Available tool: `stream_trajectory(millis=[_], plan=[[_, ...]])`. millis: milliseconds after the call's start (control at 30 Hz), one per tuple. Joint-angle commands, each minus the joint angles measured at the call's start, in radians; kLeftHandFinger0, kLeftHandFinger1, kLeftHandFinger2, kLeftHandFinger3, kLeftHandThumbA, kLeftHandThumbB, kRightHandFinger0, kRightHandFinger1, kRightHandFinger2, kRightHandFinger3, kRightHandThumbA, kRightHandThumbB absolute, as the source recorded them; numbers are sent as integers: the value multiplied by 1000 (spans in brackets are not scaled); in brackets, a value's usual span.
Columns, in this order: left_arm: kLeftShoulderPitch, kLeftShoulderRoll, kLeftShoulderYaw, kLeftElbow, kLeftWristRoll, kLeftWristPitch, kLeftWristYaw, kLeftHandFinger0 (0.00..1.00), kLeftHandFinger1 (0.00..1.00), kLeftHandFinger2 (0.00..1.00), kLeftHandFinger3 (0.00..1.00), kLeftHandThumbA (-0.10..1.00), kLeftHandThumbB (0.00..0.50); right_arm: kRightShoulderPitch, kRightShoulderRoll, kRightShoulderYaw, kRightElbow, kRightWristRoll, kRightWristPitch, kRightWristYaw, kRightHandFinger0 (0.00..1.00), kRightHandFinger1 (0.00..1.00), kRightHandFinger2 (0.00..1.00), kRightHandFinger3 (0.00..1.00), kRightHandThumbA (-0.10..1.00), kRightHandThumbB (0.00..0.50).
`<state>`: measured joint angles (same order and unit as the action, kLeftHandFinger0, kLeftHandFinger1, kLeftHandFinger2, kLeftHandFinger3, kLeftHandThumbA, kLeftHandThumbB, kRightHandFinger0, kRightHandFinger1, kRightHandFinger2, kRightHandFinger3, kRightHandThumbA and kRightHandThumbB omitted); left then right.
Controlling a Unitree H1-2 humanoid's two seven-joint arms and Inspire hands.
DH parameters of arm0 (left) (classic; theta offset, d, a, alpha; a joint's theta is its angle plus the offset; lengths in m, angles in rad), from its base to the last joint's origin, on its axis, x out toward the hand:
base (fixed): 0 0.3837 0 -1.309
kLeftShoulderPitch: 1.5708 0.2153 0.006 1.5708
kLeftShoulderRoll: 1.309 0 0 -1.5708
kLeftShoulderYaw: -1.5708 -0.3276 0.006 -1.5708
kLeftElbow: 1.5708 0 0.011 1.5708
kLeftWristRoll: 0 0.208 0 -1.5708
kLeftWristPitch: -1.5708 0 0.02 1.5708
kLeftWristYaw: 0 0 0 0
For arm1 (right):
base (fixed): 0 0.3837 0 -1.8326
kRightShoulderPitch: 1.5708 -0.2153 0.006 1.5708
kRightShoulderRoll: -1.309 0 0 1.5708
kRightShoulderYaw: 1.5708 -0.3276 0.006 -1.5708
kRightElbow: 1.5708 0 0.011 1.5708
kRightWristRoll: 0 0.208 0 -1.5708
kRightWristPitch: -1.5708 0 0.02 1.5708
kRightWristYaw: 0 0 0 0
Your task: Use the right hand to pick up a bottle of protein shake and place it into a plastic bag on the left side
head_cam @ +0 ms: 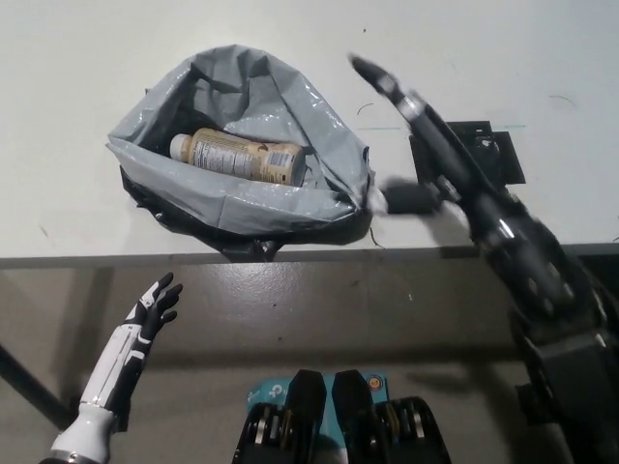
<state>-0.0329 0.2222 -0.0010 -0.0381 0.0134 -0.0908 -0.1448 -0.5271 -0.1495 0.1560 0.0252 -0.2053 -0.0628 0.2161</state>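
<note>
Bottle [244, 156] is lying on its side inside the bag [290, 198], cap end pointing to the picture's left, its tan label facing up. Nothing is touching it.

Right hand [426, 159] is hanging over the table [77, 58] just right of the bag, grasping nothing, its fingers [372, 75] spread and reaching away from the robot. It is motion-blurred, so finer detail is not showing. One blurred finger is pointing sideways toward the bag's right rim, very near it; whether it is touching cannot be told. The black forearm is running down to the picture's lower right, crossing the table's near edge.

Under and beside the hand, a flat black plate [484, 155] is lying on the table, partly covered by the hand and wrist. The grey bag is sitting open, mouth upward, its crumpled walls standing around the bottle and its lower rim lying close to the table's near edge.

Left hand [155, 304] is resting below the table's edge at the lower left, fingers apart and holding nothing, well apart from the bag.
</note>
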Motion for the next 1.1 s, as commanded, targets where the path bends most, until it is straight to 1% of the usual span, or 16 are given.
stream_trajectory(millis=[0, 67, 167, 267, 367, 400, 467, 500, 533, 567, 600, 667, 767, 867, 933, 1067], plan=[[-65, 17, 16, 13, 0, -10, 5, 1000, 1000, 1000, 1000, 1000, 282, 261, -77, -177, -678, 276, -50, -72, 1000, 1000, 1000, 1000, 1000, 349], [-63, 16, 11, 22, 11, -10, 7, 1000, 1000, 1000, 1000, 1000, 302, 301, -56, -184, -690, 282, -95, -97, 1000, 1000, 1000, 1000, 1000, 329], [-53, 17, 7, 24, 30, -18, 13, 1000, 1000, 1000, 1000, 1000, 302, 357, -10, -174, -669, 268, -157, -122, 1000, 1000, 1000, 1000, 1000, 298], [-20, 12, 6, 17, 26, -22, 12, 1000, 1000, 1000, 1000, 1000, 290, 387, 46, -163, -524, 197, -241, -137, 1000, 1000, 1000, 1000, 1000, 257], [15, 4, 4, 6, 10, -22, 5, 1000, 1000, 1000, 1000, 1000, 298, 403, 62, -165, -343, 108, -272, -157, 1000, 1000, 1000, 1000, 1000, 232], [30, 1, 1, 2, 6, -23, 1, 1000, 1000, 1000, 1000, 1000, 301, 411, 54, -166, -252, 85, -264, -151, 1000, 1000, 1000, 1000, 999, 238], [52, 3, -5, -6, 16, -29, -1, 1000, 1000, 1000, 1000, 1000, 310, 419, 55, -169, -118, 90, -280, -148, 1000, 1000, 1000, 1000, 885, 245], [62, 6, -5, -10, 16, -30, -3, 1000, 1000, 1000, 1000, 1000, 306, 419, 52, -167, -34, 71, -280, -153, 1000, 1000, 1000, 1000, 896, 274], [63, 7, -4, -10, 16, -32, -3, 1000, 1000, 1000, 1000, 1000, 306, 416, 50, -166, 0, 59, -275, -156, 1000, 1000, 1000, 1000, 910, 280], [52, 10, 0, -4, 9, -37, -5, 1000, 1000, 1000, 1000, 1000, 303, 396, 43, -165, 93, 66, -278, -149, 1000, 1000, 1000, 1000, 850, 270], [50, 12, 2, -4, 8, -36, -6, 1000, 1000, 1000, 1000, 1000, 303, 391, 42, -164, 124, 72, -285, -146, 1000, 1000, 1000, 1000, 837, 273], [62, 16, -1, -19, 14, -21, -8, 1000, 1000, 1000, 1000, 1000, 305, 409, 45, -160, 139, 81, -268, -139, 1000, 1000, 1000, 1000, 837, 291], [73, 16, -1, -22, 11, -29, -11, 1000, 1000, 1000, 1000, 1000, 304, 418, 43, -152, 172, 88, -301, -132, 1000, 1000, 1000, 1000, 745, 261], [80, 22, 3, -30, 20, -26, -5, 1000, 1000, 1000, 1000, 1000, 317, 414, 43, -144, 208, 94, -309, -122, 1000, 1000, 1000, 1000, 710, 261], [64, 26, 4, -22, 26, -24, -4, 1000, 1000, 1000, 1000, 1000, 303, 398, 42, -145, 225, 94, -308, -123, 1000, 1000, 1000, 1000, 713, 270], [74, 32, 2, -25, 27, -23, -11, 1000, 1000, 1000, 1000, 1000, 314, 415, 46, -143, 225, 88, -304, -127, 1000, 1000, 1000, 1000, 716, 274]])
